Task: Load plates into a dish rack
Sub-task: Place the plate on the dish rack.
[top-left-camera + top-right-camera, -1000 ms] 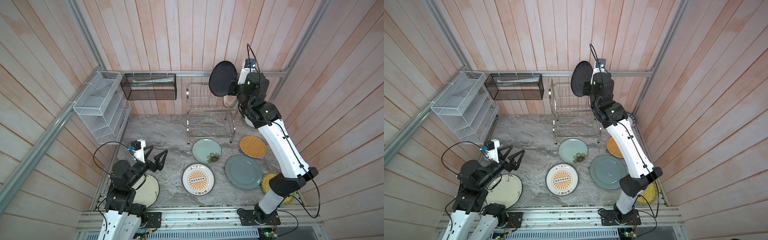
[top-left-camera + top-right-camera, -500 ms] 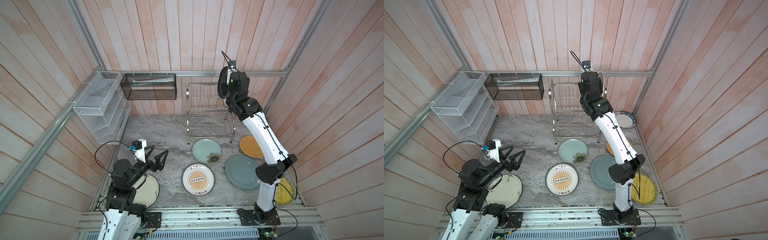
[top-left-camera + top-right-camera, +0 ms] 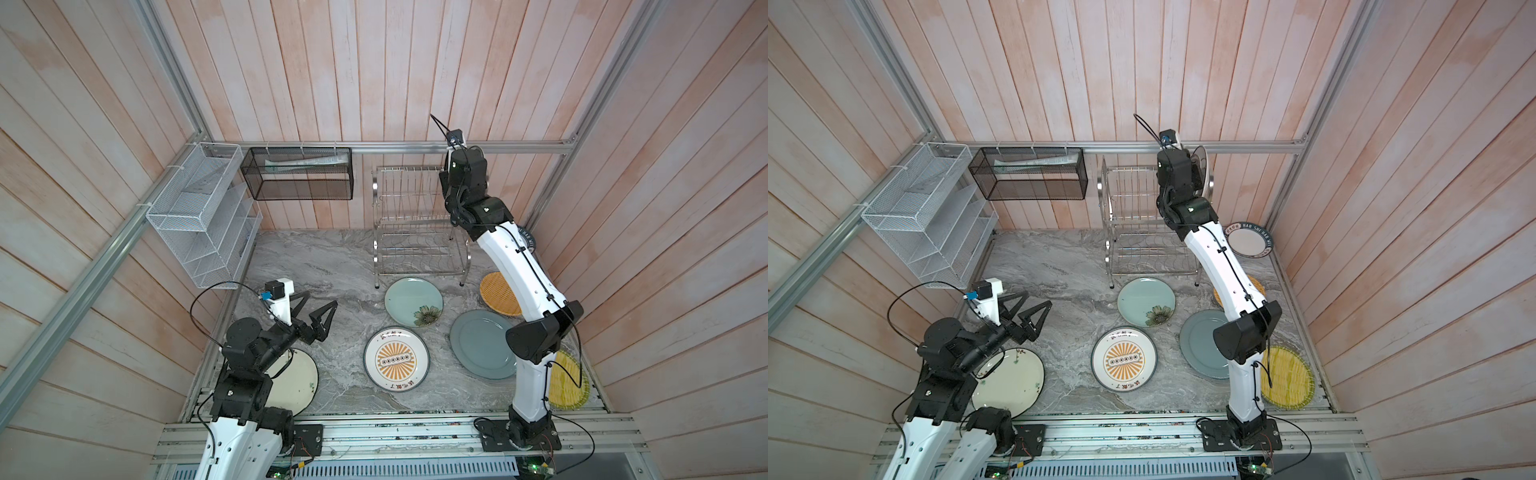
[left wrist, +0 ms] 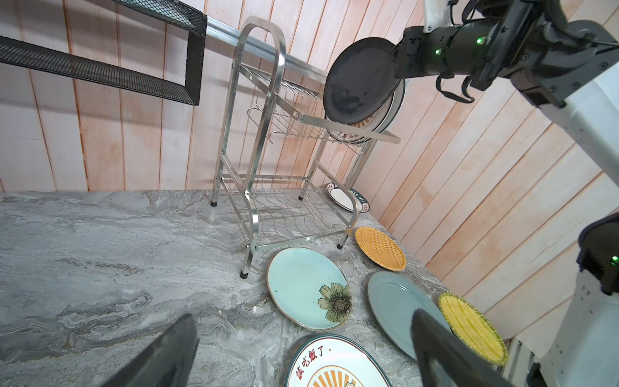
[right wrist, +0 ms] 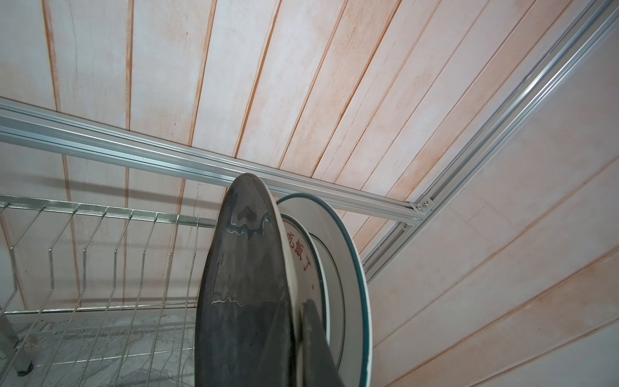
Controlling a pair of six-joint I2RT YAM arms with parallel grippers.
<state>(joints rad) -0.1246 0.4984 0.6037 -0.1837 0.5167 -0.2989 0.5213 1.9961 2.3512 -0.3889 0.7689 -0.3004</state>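
A shiny two-tier stainless-steel wire rack (image 4: 264,160) stood on a grey marbled tabletop (image 4: 100,251). The right gripper (image 4: 397,58) held a round black plate (image 4: 358,83) upright at its top tier, just beside a white dark-rimmed plate (image 4: 390,110) slotted there.

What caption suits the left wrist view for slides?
Right gripper holding a round glossy black plate upright at the top tier of the shiny steel wire dish rack.

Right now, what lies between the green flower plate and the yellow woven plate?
The grey-blue plate lies flat between them, clearest in the left wrist view.
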